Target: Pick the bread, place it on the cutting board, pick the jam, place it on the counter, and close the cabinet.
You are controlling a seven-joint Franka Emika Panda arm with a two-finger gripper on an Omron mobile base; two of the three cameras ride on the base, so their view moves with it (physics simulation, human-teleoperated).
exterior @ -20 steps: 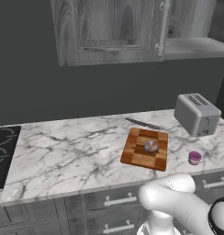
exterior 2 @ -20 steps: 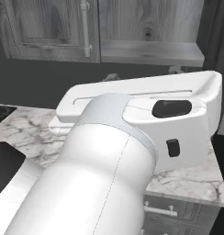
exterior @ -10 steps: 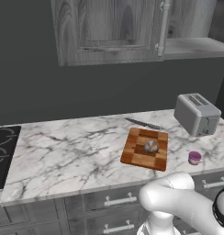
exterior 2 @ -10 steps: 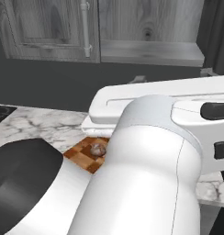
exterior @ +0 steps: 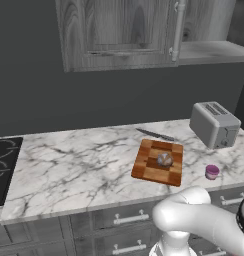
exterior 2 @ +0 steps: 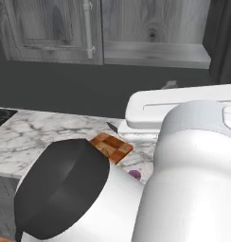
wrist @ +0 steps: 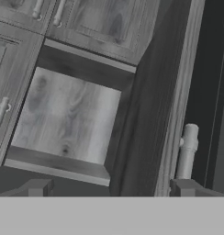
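Item, my claw (wrist: 109, 188): two small dark tips standing wide apart and clamping nothing, pointing from a distance toward an open cabinet (wrist: 72, 119) compartment of grey weathered wood.

Item, that compartment's back wall: pale and streaky, lying beyond the left tip. A long pale-grey cylindrical bar handle (wrist: 187, 151) is rising right above the right tip.

Item, bread (exterior: 164, 159): a small round tan roll with a mottled top, sitting on the cutting board (exterior: 158, 161), well away from my claw. The left base view is showing it whole.

Item, board: rectangular, checkered in light and dark brown blocks, lying flat on the tabletop (exterior: 79, 165); the right base view is offering most of it past my arm.

Item, jam (exterior: 212, 172): a squat pink-purple jar, standing on the white grey-veined marble just beside the board; a purple sliver (exterior 2: 134, 174) is peeking out in the right base view.

Item, toaster (exterior: 214, 124): grey, boxy, sitting behind the jam.

Item, knife (exterior: 155, 134): thin, lying behind the board.

Item, stovetop (exterior: 5, 165): black, at the tabletop's far end.
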